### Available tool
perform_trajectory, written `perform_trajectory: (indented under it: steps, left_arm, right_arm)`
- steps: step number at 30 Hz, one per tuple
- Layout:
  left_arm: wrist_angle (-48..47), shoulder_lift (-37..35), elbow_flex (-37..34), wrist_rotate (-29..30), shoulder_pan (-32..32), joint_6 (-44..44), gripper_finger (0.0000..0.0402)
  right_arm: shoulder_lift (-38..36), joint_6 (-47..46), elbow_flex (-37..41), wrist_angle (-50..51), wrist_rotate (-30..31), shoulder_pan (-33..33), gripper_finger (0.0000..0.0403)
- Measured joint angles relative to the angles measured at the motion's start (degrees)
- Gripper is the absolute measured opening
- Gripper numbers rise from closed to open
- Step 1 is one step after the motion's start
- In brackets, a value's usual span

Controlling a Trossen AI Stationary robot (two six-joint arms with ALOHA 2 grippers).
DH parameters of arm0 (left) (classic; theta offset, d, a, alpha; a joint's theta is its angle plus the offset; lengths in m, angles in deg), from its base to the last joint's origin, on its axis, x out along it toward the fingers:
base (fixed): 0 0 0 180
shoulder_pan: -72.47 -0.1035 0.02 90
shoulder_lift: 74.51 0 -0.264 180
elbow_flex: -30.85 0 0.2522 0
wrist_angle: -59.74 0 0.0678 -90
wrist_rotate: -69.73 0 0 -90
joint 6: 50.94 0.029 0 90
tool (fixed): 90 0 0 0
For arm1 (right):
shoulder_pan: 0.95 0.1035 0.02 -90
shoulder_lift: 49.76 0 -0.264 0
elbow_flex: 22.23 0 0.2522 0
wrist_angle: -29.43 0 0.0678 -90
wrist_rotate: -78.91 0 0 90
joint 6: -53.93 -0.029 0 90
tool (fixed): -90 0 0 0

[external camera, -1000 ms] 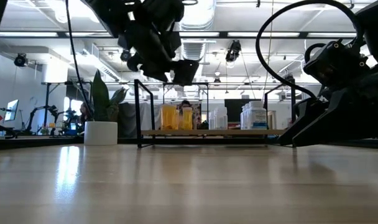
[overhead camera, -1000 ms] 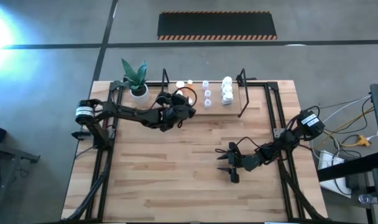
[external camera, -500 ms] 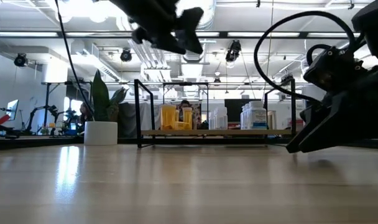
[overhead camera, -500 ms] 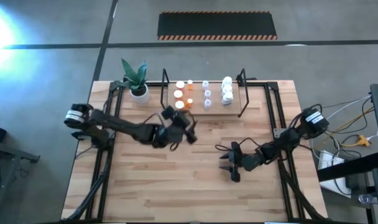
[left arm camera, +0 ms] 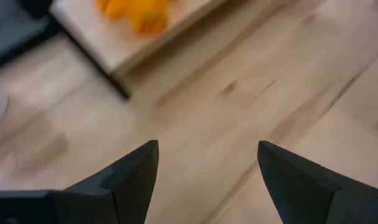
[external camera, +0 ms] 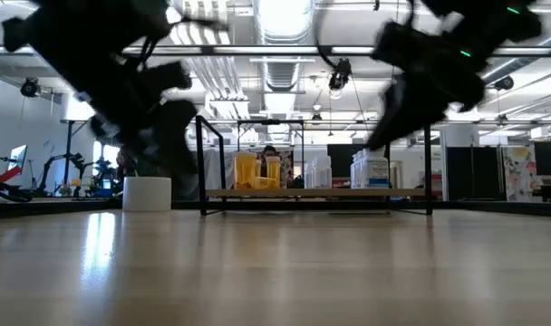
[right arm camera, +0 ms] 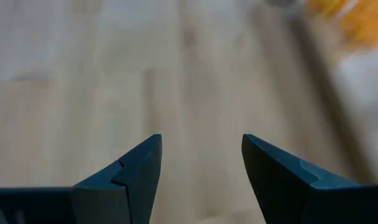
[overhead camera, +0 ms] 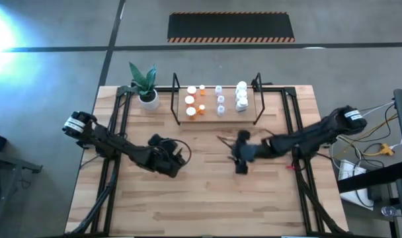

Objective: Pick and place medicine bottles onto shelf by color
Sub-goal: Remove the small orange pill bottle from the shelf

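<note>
Your left tool (overhead camera: 176, 158) has pulled back from the shelf (overhead camera: 214, 116) to mid-bench, jaws apart, empty. Your right tool (overhead camera: 241, 153), also apart and empty, has swung nearer. The medicine bottles (overhead camera: 219, 100) stand sorted on the shelf, so the task looks done.

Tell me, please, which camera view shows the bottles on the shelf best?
The high view: it shows the medicine bottles sorted into columns on the shelf, orange, pale, white. The low view stacks them in one row behind blurred arms. The left wrist view catches only an orange blur; the right wrist view likewise.
</note>
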Motion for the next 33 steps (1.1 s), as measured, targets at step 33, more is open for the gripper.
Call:
perform_trajectory:
  steps: [33]
  left_arm:
    - [1.7, -0.6, -13.0, 13.3, -0.1, -11.6, 0.0257]
  right_arm:
    - [35.3, 30.2, -48.9, 16.8, -28.9, -39.4, 0.0212]
